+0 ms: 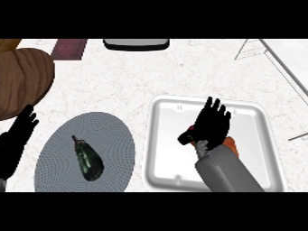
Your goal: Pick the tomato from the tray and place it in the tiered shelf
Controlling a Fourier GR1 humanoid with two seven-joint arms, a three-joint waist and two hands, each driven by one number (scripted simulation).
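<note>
Your right robot hand (pixel 211 122) sits over the white tray (pixel 263 131), fingers straight and spread, gripping nothing. The tomato (pixel 231 143) lies in the tray beneath that robot hand, showing only as a bit of red by the thumb. Your left robot hand (pixel 19 131) rests open at the view's left edge, fingers up. Between the two, a round grey plate (pixel 113 131) on the white marble counter (pixel 136 76) holds a dark eggplant (pixel 88 160). The tiered shelf (pixel 296 85), a thin wire frame, stands at the upper right, well apart from the tray's tomato.
</note>
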